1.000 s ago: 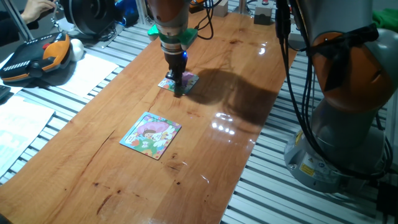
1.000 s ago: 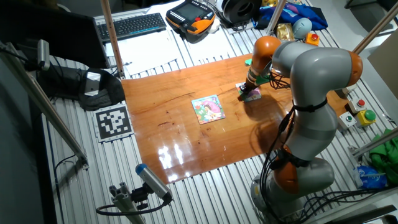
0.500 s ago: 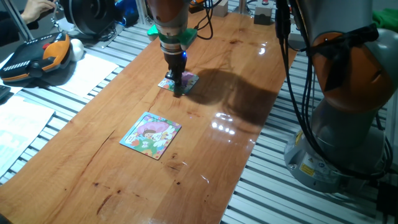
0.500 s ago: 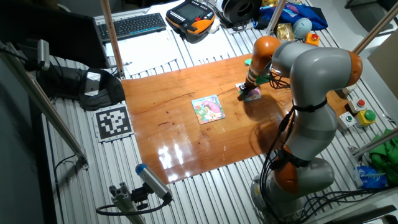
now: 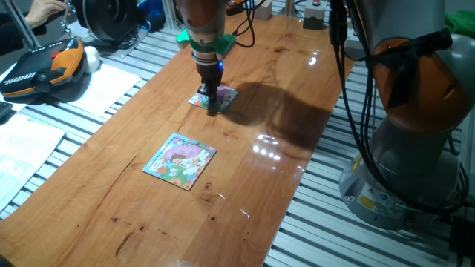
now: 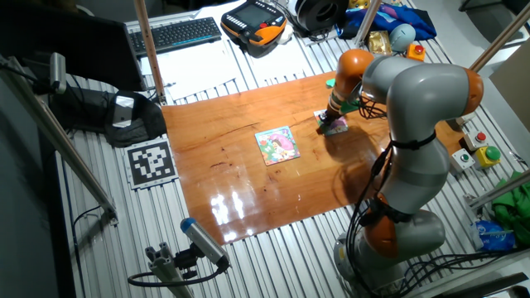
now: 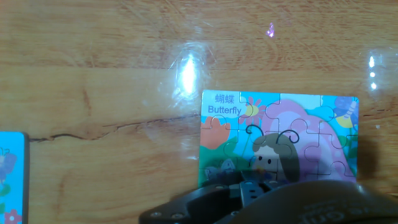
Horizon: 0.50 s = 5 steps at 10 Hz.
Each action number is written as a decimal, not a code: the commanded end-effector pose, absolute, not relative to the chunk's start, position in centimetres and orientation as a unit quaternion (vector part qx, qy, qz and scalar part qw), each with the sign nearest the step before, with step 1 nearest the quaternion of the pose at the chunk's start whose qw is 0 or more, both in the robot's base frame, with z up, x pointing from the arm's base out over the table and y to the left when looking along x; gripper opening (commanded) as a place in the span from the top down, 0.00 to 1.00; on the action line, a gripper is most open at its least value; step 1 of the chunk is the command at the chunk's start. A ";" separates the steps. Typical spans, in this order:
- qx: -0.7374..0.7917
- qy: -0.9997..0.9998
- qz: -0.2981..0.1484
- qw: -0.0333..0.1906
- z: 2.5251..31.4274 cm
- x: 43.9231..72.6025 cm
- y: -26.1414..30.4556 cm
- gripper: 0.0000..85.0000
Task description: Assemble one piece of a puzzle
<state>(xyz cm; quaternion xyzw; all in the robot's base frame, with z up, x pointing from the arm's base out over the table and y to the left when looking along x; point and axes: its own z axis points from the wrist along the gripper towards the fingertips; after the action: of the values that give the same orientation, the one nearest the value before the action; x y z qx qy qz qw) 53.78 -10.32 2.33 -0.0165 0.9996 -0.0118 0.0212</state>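
Note:
The puzzle point(image 7: 280, 140) is a small square with a pink, green and white cartoon and the word "Butterfly"; it lies flat on the wooden table point(image 5: 282, 111). My gripper point(image 5: 214, 106) stands upright with its tips down on the puzzle point(image 5: 215, 96). Its fingers look pressed together into one narrow dark tip. In the other fixed view the gripper point(image 6: 330, 122) sits on the same puzzle point(image 6: 335, 126). In the hand view the dark gripper body point(image 7: 267, 202) covers the puzzle's lower edge. The piece is hidden, and nothing shows between the fingers.
A larger blue-bordered puzzle point(image 5: 182, 161) lies nearer the table's front, apart from the gripper; its edge point(image 7: 9, 180) shows at the left of the hand view. The robot base point(image 5: 408, 148) stands to the right. A teach pendant point(image 5: 44, 67) and papers lie left of the table.

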 end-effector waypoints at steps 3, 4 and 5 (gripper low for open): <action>-0.020 1.000 -0.010 0.022 2.0 53.5 -10.2 1.00; -0.022 0.999 -0.010 0.021 2.0 53.4 -10.3 1.00; -0.024 0.999 -0.011 0.021 2.0 53.4 -10.2 1.00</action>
<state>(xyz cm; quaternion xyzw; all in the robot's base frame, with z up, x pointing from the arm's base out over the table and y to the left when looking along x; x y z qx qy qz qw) 53.50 -10.27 2.14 -0.0247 0.9994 -0.0117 0.0222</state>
